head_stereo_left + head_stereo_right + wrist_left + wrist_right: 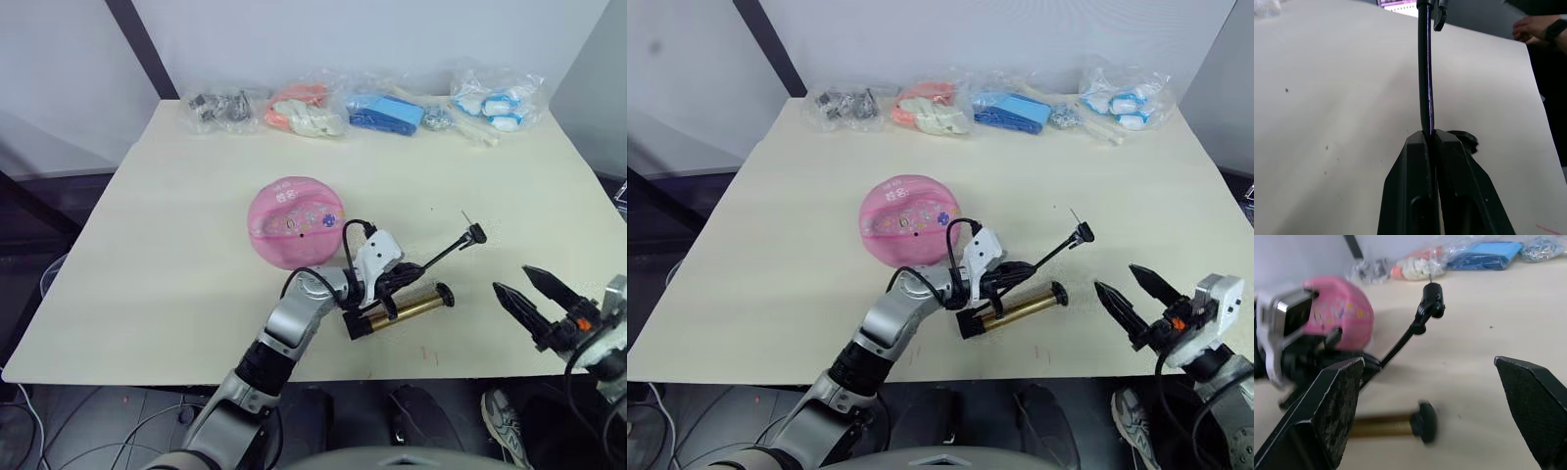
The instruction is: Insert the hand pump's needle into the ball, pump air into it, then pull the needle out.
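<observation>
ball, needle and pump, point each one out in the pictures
ball [294, 220], left eye view, on its pink top.
needle [465, 217], left eye view, on the thin pin.
hand pump [411, 309], left eye view, on the gold cylinder.

Lab/test space: bare table [196, 225], bagged parts [304, 110], floor cables [39, 431].

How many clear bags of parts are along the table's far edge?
4, in a row left to right: dark metal parts, orange-and-white items, blue items, blue-and-white items. Overlaps may hide more.
</observation>
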Robot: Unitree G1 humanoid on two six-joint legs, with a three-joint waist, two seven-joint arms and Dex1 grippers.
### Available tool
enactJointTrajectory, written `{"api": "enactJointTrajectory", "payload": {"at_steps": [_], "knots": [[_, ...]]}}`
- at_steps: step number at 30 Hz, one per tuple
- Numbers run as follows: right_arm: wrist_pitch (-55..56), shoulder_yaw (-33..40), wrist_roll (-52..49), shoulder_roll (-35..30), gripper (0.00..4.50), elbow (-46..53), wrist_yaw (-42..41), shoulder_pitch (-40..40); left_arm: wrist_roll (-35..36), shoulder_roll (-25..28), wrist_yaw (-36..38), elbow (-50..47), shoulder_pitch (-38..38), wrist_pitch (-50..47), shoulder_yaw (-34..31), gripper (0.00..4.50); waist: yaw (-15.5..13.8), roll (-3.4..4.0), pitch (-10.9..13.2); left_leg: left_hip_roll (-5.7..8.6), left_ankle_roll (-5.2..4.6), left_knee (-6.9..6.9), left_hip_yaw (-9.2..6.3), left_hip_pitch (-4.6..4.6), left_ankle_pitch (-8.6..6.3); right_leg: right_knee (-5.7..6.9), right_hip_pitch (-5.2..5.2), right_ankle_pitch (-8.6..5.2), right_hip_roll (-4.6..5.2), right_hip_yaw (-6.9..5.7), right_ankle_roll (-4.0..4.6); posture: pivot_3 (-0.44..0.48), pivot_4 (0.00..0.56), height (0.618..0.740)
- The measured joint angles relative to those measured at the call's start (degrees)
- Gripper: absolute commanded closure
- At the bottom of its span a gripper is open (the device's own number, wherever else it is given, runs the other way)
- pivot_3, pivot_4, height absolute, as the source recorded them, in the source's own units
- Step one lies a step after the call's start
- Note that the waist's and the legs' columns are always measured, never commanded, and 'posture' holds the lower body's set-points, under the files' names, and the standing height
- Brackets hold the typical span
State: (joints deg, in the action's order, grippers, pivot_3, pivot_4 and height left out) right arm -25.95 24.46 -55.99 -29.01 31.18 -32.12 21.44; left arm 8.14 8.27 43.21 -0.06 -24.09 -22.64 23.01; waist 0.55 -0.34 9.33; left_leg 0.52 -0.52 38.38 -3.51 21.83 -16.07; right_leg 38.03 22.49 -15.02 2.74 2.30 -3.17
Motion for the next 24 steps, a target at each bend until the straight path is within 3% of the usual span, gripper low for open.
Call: {"api": "enactJointTrajectory", "payload": {"at_steps": [10, 24], "knots": [[-13.93, -1.9, -20.12, -2.94, 0.0, 0.28, 20.6, -12.35, 0.0, 1.06, 1.86, 0.07, 0.43, 1.69, 0.16, 4.42, 0.12, 0.0, 0.0, 0.17, -0.02, 0.01, -0.01, 0.05, 0.01, 0.0, 0.02, 0.0, -0.01, -0.03, -0.01, 0.0, 0.15, 0.74], [-20.08, -3.69, -25.37, -6.81, 0.0, -3.07, 26.0, -18.47, 0.0, 1.54, 2.72, 0.07, 0.87, 1.77, 0.26, 4.42, 0.12, 0.0, 0.0, 0.16, -0.03, 0.02, -0.02, 0.07, 0.01, 0.0, 0.02, 0.01, -0.02, -0.05, -0.02, 0.0, 0.15, 0.74]]}}
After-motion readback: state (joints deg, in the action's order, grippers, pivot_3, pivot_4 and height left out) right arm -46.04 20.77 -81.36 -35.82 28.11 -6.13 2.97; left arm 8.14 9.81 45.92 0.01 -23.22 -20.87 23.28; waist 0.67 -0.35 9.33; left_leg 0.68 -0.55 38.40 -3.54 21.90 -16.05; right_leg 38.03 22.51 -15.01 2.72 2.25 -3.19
